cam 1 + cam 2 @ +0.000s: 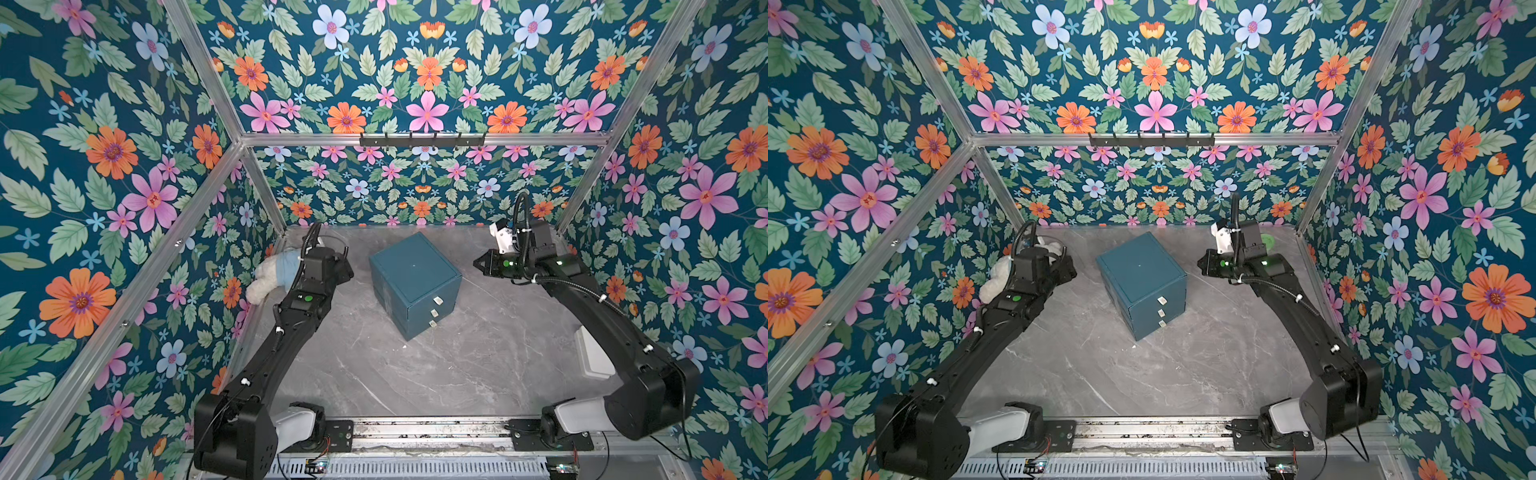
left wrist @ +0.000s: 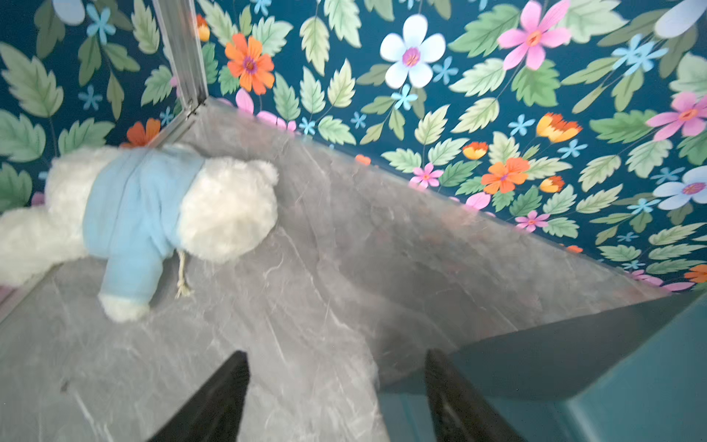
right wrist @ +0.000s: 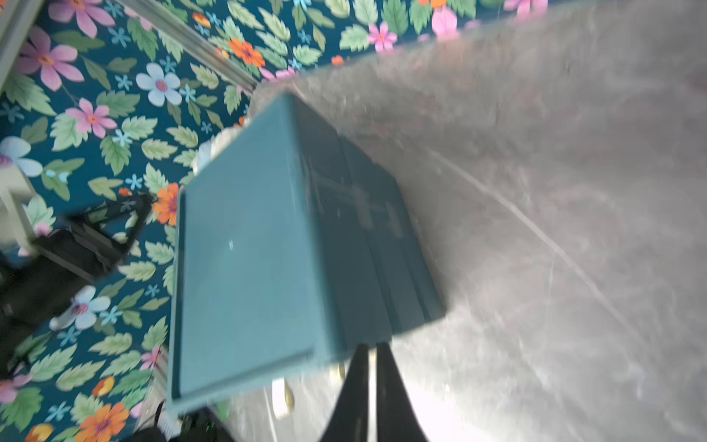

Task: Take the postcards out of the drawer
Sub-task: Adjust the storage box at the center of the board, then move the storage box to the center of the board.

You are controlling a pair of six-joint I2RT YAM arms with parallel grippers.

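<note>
The teal drawer chest (image 1: 415,274) (image 1: 1140,272) stands upright near the middle of the grey marbled bench (image 1: 457,374), turned at an angle in both top views. Its three stacked drawers (image 1: 419,320) are all shut, each with a small pale pull tab (image 1: 437,300). The postcards cannot be seen.

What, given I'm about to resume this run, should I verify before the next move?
1. Blue chest has a drawer open: not ok, all three look shut.
2. Postcards located: cannot tell, none visible.
3. Pull tabs reachable: ok, nothing stands in front of them.
4. Left tool ready: ok, open and empty.
5. Right tool ready: not ok, nearly shut, empty.
6. Teddy bear clear of the chest: ok, it lies apart, by the wall.
</note>
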